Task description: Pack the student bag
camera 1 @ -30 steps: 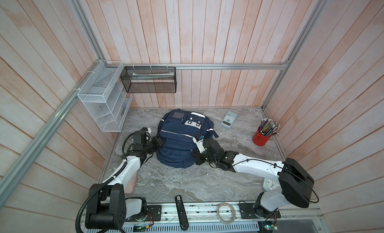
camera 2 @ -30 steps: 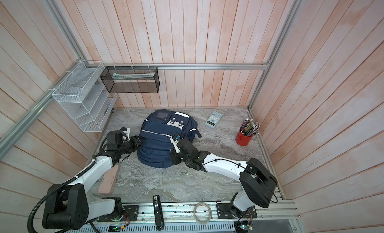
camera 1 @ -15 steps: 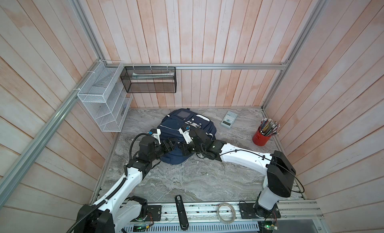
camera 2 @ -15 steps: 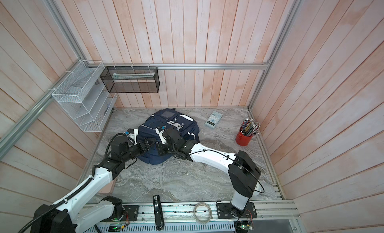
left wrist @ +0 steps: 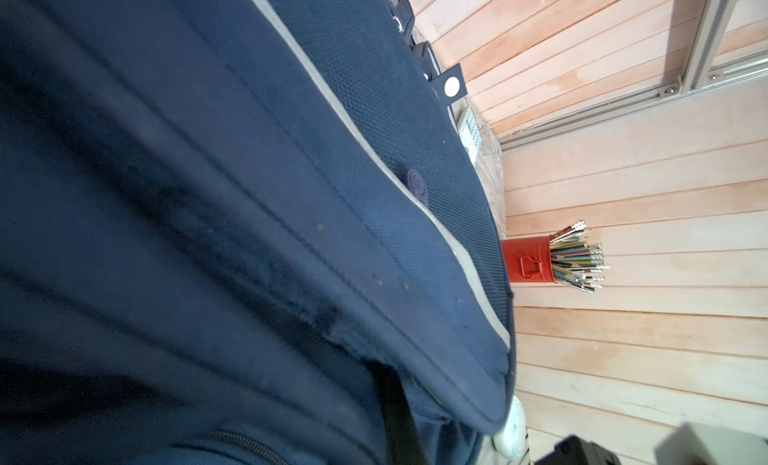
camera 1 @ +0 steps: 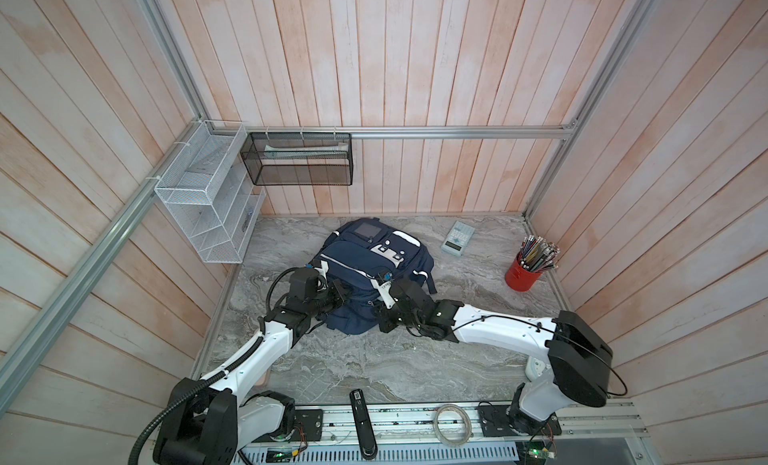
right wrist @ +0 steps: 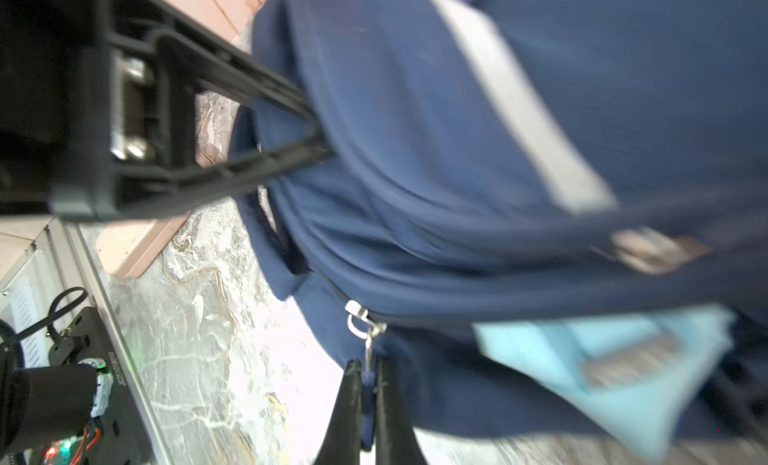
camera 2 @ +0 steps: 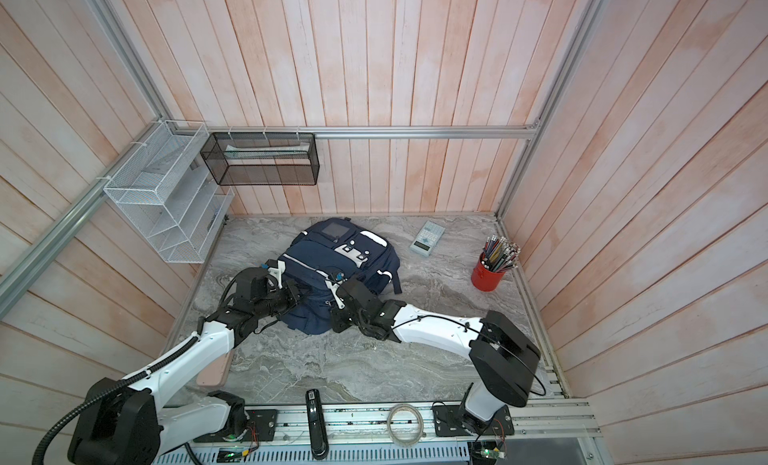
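The student bag (camera 1: 365, 263) (camera 2: 332, 257), a navy backpack with white stripes and patches, lies mid-table in both top views. My left gripper (camera 1: 344, 295) (camera 2: 299, 296) presses into its left side. In the right wrist view my right gripper's two black fingers (right wrist: 249, 89) close together on the zip pull's blue tab. The left wrist view shows mostly the bag's cloth (left wrist: 249, 193). My right gripper (right wrist: 368, 373) (camera 1: 380, 319) is shut on the blue zip pull (right wrist: 366, 384) at the bag's near end. A blurred light blue flat thing (right wrist: 602, 359) shows at the bag's opening.
A calculator (camera 1: 457, 237) lies behind the bag on the right, and a red pot of pencils (camera 1: 524, 272) stands by the right wall. A white wire rack (camera 1: 208, 205) and a black mesh basket (camera 1: 297, 159) hang at the back left. A pink board (camera 2: 212, 373) lies under my left arm.
My left gripper came in from the bag's left, opened wide, then shut on the fabric. My right gripper stayed shut on the zip pull, swung toward the bag's middle and came back to its near end.
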